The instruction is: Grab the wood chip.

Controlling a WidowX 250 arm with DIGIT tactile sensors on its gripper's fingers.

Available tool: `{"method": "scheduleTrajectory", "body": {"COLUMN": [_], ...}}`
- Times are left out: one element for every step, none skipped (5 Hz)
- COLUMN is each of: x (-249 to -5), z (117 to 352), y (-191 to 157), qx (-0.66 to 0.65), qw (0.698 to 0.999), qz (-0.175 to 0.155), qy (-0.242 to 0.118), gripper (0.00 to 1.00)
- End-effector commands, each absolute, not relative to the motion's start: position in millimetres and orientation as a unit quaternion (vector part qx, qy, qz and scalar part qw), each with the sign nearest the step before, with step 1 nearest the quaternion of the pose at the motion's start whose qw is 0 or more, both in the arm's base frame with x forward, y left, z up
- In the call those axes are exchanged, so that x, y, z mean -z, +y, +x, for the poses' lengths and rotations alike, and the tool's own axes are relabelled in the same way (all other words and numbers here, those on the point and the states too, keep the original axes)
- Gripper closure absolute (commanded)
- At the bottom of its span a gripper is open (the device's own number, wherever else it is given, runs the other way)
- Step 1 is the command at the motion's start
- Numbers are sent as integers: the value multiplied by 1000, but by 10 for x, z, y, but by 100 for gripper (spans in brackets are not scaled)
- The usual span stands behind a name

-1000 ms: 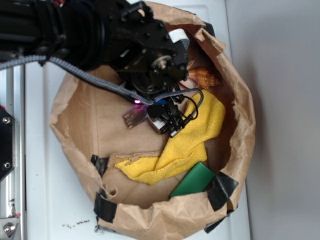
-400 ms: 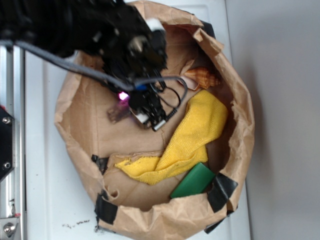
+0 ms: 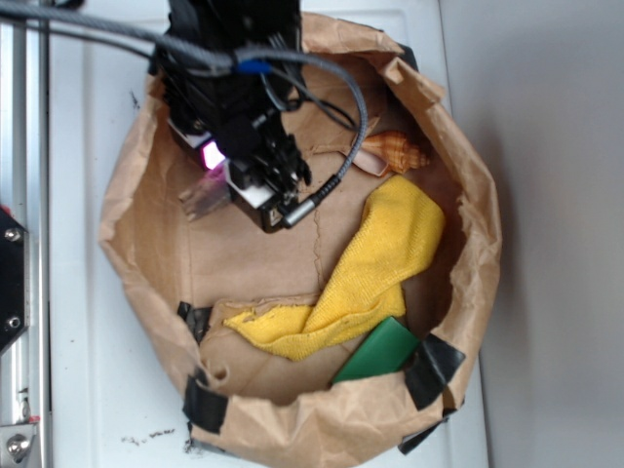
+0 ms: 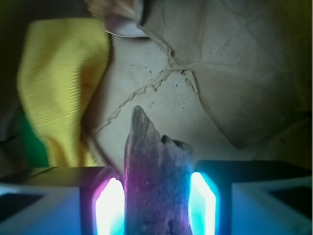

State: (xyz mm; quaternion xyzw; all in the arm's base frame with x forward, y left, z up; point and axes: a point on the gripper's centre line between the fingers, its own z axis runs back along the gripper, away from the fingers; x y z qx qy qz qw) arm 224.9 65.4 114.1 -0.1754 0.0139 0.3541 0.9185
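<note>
Tool clamped on the wood chip, both glowing pads pressed against its sides, jagged tip jutting forward over the creased brown paper. Grab judged essentially done; only lifting clear seems left. Whether chip is off the paper: cannot tell. Wrist view alone shows the pinch. Exterior view shows what wrist view lacks: tool low inside the paper bag, chip poking out leftward, seashell, yellow cloth and green block well apart, white counter around.
</note>
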Motion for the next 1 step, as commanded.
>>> {"method": "scheduleTrajectory", "body": {"x": [-1698], "z": [2172], "y": [776], "qx": [-335], "qw": [917], "qz": [-212], "qy": [-37], "gripper": [100]}}
